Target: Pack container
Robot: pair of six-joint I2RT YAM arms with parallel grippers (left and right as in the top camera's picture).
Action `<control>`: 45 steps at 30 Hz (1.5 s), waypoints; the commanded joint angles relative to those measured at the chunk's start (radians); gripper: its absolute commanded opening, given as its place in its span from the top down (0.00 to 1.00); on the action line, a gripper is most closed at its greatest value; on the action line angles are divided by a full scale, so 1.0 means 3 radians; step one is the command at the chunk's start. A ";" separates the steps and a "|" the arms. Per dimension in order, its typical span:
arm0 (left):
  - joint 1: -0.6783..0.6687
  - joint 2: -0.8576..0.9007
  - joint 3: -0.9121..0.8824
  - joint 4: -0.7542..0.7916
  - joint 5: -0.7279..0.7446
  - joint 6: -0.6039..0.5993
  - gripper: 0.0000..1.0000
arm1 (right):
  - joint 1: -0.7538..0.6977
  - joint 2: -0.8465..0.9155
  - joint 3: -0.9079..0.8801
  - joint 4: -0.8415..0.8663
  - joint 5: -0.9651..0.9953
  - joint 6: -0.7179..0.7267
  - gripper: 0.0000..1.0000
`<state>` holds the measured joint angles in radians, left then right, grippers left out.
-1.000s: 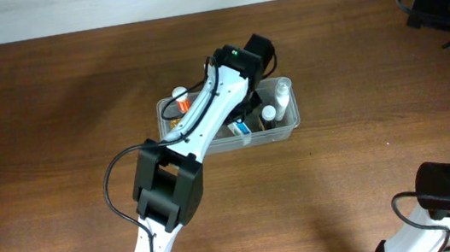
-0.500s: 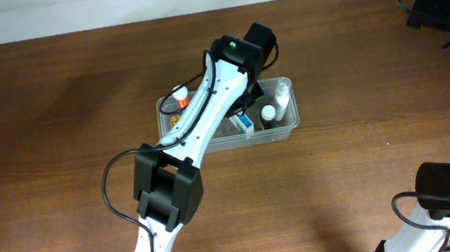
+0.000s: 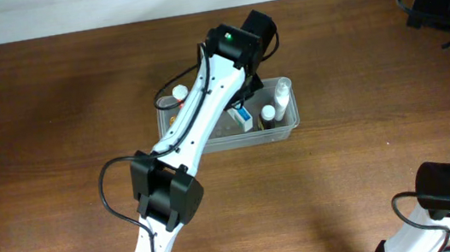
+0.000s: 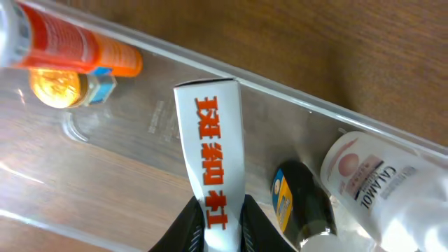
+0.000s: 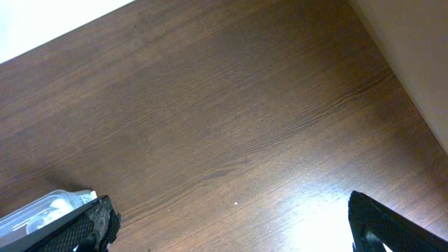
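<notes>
The clear plastic container (image 3: 284, 129) sits mid-table and also shows in the left wrist view (image 4: 294, 98). My left gripper (image 4: 222, 227) is shut on a white box with red characters (image 4: 210, 147), held inside the container with its far end near the far wall. In the overhead view the left wrist (image 3: 236, 43) hangs over the container's middle and hides the jaws. My right gripper (image 5: 231, 231) is open and empty, raised at the far right (image 3: 442, 0), well away from the container.
Inside the container lie an orange-and-white tube (image 4: 70, 45), a small gold-capped jar (image 4: 56, 87), a dark bottle with a blue-yellow label (image 4: 301, 203) and a white lotion bottle (image 4: 378, 182). A corner of the container shows in the right wrist view (image 5: 49, 206).
My left wrist has shifted a little toward the table's far side over the container, still holding the box. The right arm has not moved.
</notes>
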<state>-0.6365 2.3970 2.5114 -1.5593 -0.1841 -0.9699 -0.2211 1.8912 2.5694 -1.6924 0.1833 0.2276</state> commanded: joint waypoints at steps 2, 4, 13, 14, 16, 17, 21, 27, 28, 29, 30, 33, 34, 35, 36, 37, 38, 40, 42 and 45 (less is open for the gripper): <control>0.0001 0.0032 0.0191 -0.0092 -0.0086 0.0613 0.83 | -0.0006 -0.0055 0.0053 -0.0019 0.0041 -0.0023 0.02; 0.0001 0.0032 0.0210 -0.0123 -0.0085 0.0921 0.83 | -0.0006 -0.0056 0.0053 -0.0019 0.0041 -0.0023 0.02; -0.0001 0.0032 0.0210 -0.0231 -0.0072 0.2355 0.87 | -0.0006 -0.0056 0.0053 -0.0019 0.0041 -0.0023 0.02; -0.0008 0.0032 0.0210 -0.0244 -0.0056 0.2488 0.87 | -0.0006 -0.0056 0.0053 -0.0019 0.0041 -0.0023 0.02; -0.0015 0.0032 0.0210 -0.0284 0.0045 0.2828 0.86 | -0.0006 -0.0056 0.0053 -0.0020 0.0041 -0.0023 0.02; -0.0017 0.0032 0.0209 -0.0322 0.0135 0.3045 0.86 | -0.0006 -0.0056 0.0053 -0.0019 0.0041 -0.0023 0.02; -0.0017 0.0032 0.0205 -0.0430 0.0343 0.3677 0.87 | -0.0006 -0.0056 0.0053 -0.0019 0.0041 -0.0023 0.02; -0.0017 0.0032 0.0205 -0.0429 0.0441 0.4206 0.90 | -0.0006 -0.0056 0.0053 -0.0019 0.0041 -0.0023 0.02; -0.0013 0.0032 0.0205 -0.0430 0.0453 0.4304 0.90 | -0.0006 -0.0056 0.0053 -0.0019 0.0041 -0.0023 0.02; -0.0005 0.0032 0.0205 -0.0429 0.0454 0.4397 0.91 | -0.0006 -0.0056 0.0053 -0.0019 0.0041 -0.0023 0.02; 0.0004 0.0032 0.0205 -0.0430 0.0454 0.4494 0.91 | -0.0006 -0.0056 0.0053 -0.0019 0.0041 -0.0023 0.02; 0.0038 0.0033 0.0205 -0.0429 0.0454 0.4790 0.93 | -0.0006 -0.0055 0.0053 -0.0019 0.0041 -0.0023 0.02; 0.0046 0.0033 0.0205 -0.0429 0.0455 0.4864 0.92 | -0.0006 -0.0056 0.0053 -0.0019 0.0041 -0.0023 0.02; 0.0055 0.0033 0.0205 -0.0429 0.0454 0.4929 0.92 | -0.0006 -0.0056 0.0053 -0.0019 0.0041 -0.0023 0.02; 0.0060 0.0033 0.0205 -0.0427 0.0454 0.4981 0.92 | -0.0006 -0.0056 0.0053 -0.0019 0.0041 -0.0023 0.02; 0.0071 0.0033 0.0205 -0.0427 0.0455 0.5066 0.92 | -0.0006 -0.0056 0.0053 -0.0019 0.0041 -0.0023 0.02; 0.0080 0.0033 0.0205 -0.0427 0.0456 0.5113 0.92 | -0.0006 -0.0056 0.0053 -0.0019 0.0041 -0.0023 0.02; 0.0098 0.0033 0.0205 -0.0413 0.0456 0.5202 0.92 | -0.0006 -0.0055 0.0053 -0.0020 0.0041 -0.0023 0.02; 0.0120 0.0033 0.0205 -0.0387 0.0456 0.5233 0.73 | -0.0006 -0.0056 0.0053 -0.0019 0.0041 -0.0023 0.02; 0.0141 0.0033 0.0205 -0.0308 0.0458 0.5230 0.41 | -0.0006 -0.0056 0.0053 -0.0019 0.0041 -0.0023 0.02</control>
<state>-0.6098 2.3978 2.5500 -1.6669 -0.0586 0.5476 -0.2211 1.8912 2.5694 -1.6924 0.1837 0.2272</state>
